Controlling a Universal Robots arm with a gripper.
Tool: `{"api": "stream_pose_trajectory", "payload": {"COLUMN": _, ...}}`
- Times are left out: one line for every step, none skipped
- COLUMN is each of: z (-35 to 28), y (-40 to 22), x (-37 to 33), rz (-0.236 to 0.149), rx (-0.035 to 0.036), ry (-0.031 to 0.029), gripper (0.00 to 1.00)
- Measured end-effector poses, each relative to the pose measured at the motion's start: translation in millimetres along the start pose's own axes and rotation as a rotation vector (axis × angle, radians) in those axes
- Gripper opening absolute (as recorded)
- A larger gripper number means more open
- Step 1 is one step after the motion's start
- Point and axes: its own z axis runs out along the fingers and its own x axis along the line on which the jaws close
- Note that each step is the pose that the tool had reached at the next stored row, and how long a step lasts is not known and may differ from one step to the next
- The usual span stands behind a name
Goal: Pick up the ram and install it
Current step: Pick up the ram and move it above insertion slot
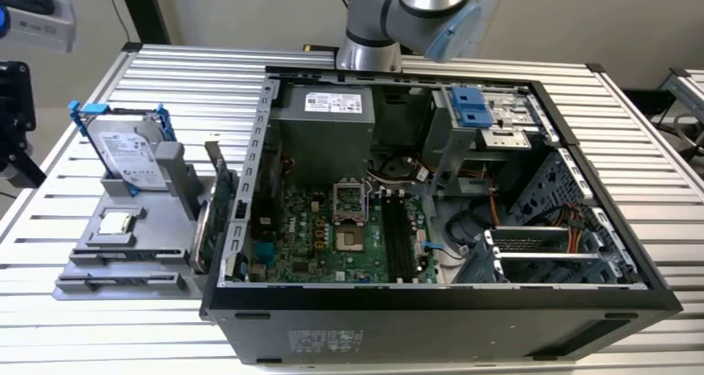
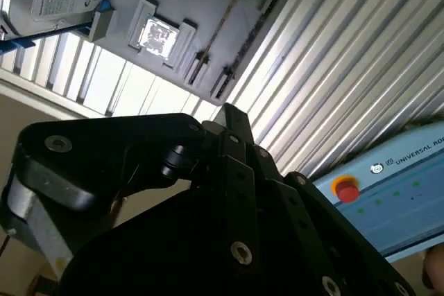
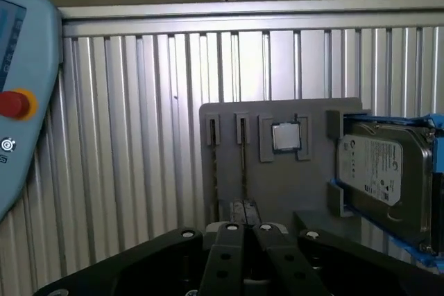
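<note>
Ribbed aluminium table [image 1: 638,144] carries an open black computer case [image 1: 440,305]. At the exterior view's left, a grey parts holder [image 1: 176,173] sits just beside the case wall. Bare ribbed surface runs from the holder out to the table's edge.

In the first wrist view the gripper [image 3: 243,211] hangs well apart from the holder, its black fingers pressed together. The ram [image 3: 243,171] stands edge-on as a thin dark line in a holder slot. It is next to the pocket holding a square processor chip [image 3: 285,136]. Beyond the chip, a silver hard drive [image 3: 380,171] in a blue frame stands at the holder's end.

Inside the case, a green motherboard [image 1: 319,235] with long black slots [image 1: 398,239] lies open from above, with a metal drive cage [image 1: 550,251] beside it. A blue teach pendant [image 3: 17,102] with a red button sits off to one side of the holder.
</note>
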Motion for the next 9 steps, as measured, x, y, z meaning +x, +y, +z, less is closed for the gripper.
{"api": "stream_pose_trajectory", "payload": {"z": 0.1, "y": 0.0, "x": 0.0, "rz": -0.019, "rx": -0.0005, "ry": 0.0001, "gripper": 0.00}}
{"api": "stream_pose_trajectory", "payload": {"z": 0.2, "y": -0.1, "x": 0.1, "rz": -0.037, "rx": -0.0009, "ry": 0.0003, "gripper": 0.00}}
{"api": "stream_pose_trajectory", "payload": {"z": 0.3, "y": -0.1, "x": 0.1, "rz": -0.055, "rx": -0.0013, "ry": 0.0004, "gripper": 0.00}}
{"api": "stream_pose_trajectory", "payload": {"z": 0.4, "y": -0.1, "x": 0.1, "rz": -0.074, "rx": -0.0018, "ry": 0.0005, "gripper": 0.00}}
{"api": "stream_pose_trajectory", "payload": {"z": 0.3, "y": -0.1, "x": 0.1, "rz": -0.091, "rx": -0.0024, "ry": 0.0009, "gripper": 0.00}}
{"api": "stream_pose_trajectory", "payload": {"z": 0.3, "y": -0.1, "x": 0.1, "rz": -0.106, "rx": -0.0028, "ry": 0.0010, "gripper": 0.00}}
{"api": "stream_pose_trajectory", "payload": {"z": 0.4, "y": -0.1, "x": 0.0, "rz": -0.122, "rx": -0.0033, "ry": 0.0011, "gripper": 0.00}}
{"api": "stream_pose_trajectory", "payload": {"z": 0.5, "y": -0.1, "x": 0.1, "rz": -0.137, "rx": -0.0036, "ry": 0.0012, "gripper": 0.00}}
{"api": "stream_pose_trajectory", "payload": {"z": 0.5, "y": -0.1, "x": 0.1, "rz": -0.147, "rx": -0.0039, "ry": 0.0013, "gripper": 0.00}}
